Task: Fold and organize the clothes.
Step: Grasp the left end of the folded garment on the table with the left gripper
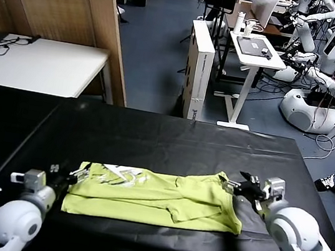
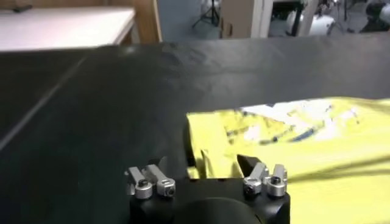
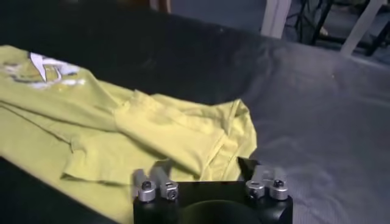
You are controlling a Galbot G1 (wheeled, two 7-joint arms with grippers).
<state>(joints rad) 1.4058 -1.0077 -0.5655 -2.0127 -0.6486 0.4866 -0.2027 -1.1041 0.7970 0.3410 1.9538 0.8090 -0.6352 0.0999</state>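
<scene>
Black table cloth (image 1: 153, 136) carries the T-shirt (image 1: 156, 199), folded into a long band near its front edge. White print (image 1: 116, 173) unreadable. Only the head view shows both ends. Left gripper (image 1: 75, 175) and right gripper (image 1: 240, 186) flank the shirt, jaws spread, empty.

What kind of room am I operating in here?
Most likely a robotics lab or test floor: other white robots stand in the background beside a small rolling desk, with cables on the floor, and the T-shirt lies on a black-clothed table.
</scene>
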